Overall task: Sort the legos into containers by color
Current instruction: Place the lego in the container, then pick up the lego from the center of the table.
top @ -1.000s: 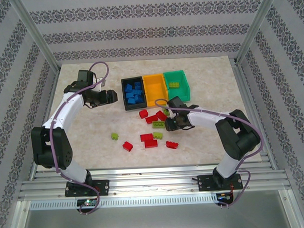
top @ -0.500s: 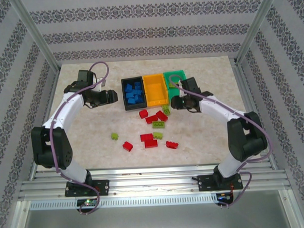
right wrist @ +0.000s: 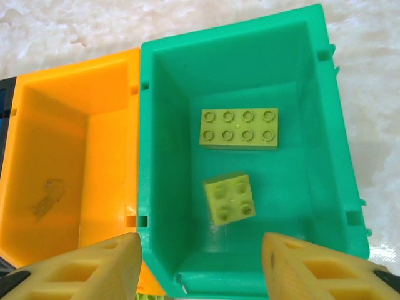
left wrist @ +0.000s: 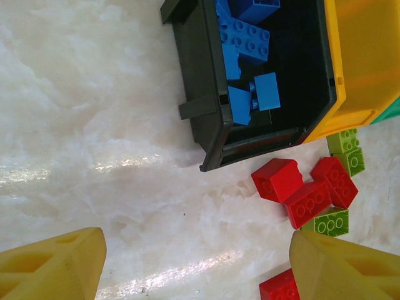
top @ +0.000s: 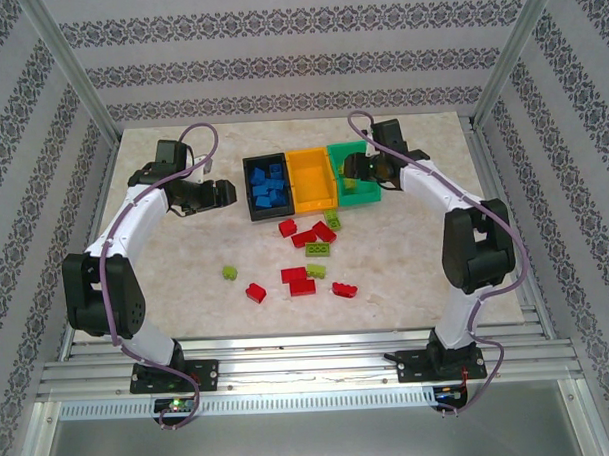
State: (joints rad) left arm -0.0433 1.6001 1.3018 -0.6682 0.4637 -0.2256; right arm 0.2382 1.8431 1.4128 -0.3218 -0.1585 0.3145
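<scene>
moved: right gripper [top: 355, 170] had swung from the loose pile up over the green bin [right wrist: 164, 156]; its jaws had parted
right gripper: spread, nothing pinched; above the green bin
green bin: long lime brick [right wrist: 239, 128] flat inside; small lime brick [right wrist: 229, 198] tilted just beside it
orange bin [right wrist: 106, 162]: joined between green bin and black bin [left wrist: 206, 106]
left gripper [left wrist: 197, 250]: spread, nothing pinched; over bare worktop [top: 166, 273] beside the black bin
black bin: blue bricks [left wrist: 250, 37] inside
worktop: red bricks [left wrist: 306, 194] and loose lime bricks [left wrist: 345, 150] near the bins

So the black bin [left wrist: 209, 106] had blue legos [left wrist: 253, 37], the green bin [right wrist: 159, 156] had lime legos [right wrist: 239, 129], the third bin [right wrist: 106, 100] was orange-yellow, with red legos [left wrist: 306, 203] on a whitish marbled table [left wrist: 94, 125] and floral-striped walls [top: 278, 49].
</scene>
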